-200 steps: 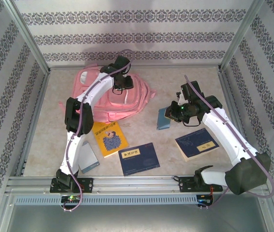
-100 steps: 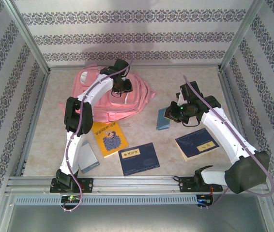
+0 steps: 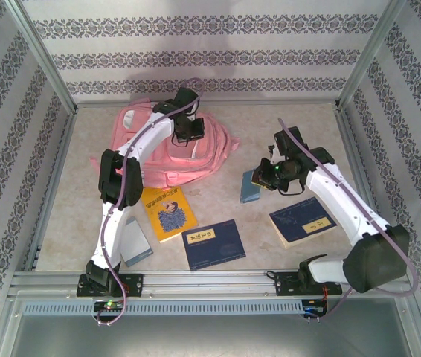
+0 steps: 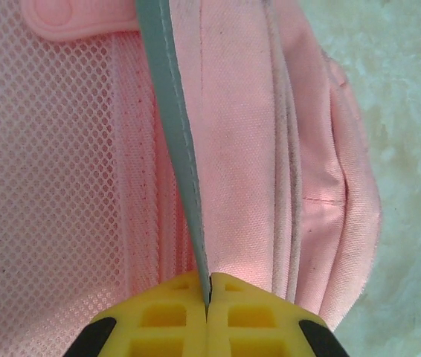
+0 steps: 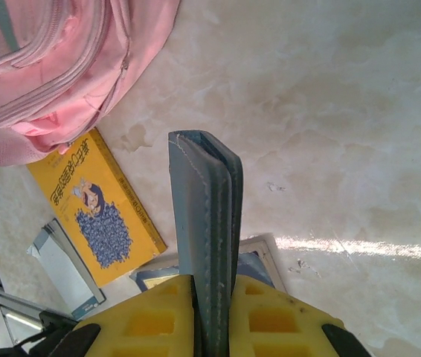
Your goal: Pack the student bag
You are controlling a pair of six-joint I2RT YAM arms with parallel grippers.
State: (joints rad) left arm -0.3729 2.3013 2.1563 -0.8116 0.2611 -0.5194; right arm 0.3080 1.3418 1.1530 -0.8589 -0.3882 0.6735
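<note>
The pink student bag (image 3: 173, 152) lies at the back left of the table. My left gripper (image 3: 190, 132) hangs over the bag's top. In the left wrist view its yellow jaws (image 4: 208, 297) are pressed together on a thin grey strip (image 4: 173, 126) of the student bag (image 4: 248, 149). Right of the bag, my right gripper (image 3: 268, 175) holds a blue-grey stitched notebook (image 3: 251, 186) above the table. The right wrist view has that gripper (image 5: 212, 286) shut on the notebook (image 5: 204, 216), which stands on edge between the fingers.
A yellow book (image 3: 168, 212), a dark blue book (image 3: 213, 244), a white and teal booklet (image 3: 135, 242) and a blue book (image 3: 303, 221) lie flat along the near half. Metal frame posts and patterned walls close in the table.
The left gripper has shut on the bag's grey strip. The right gripper has stayed about where it was with the notebook in it.
</note>
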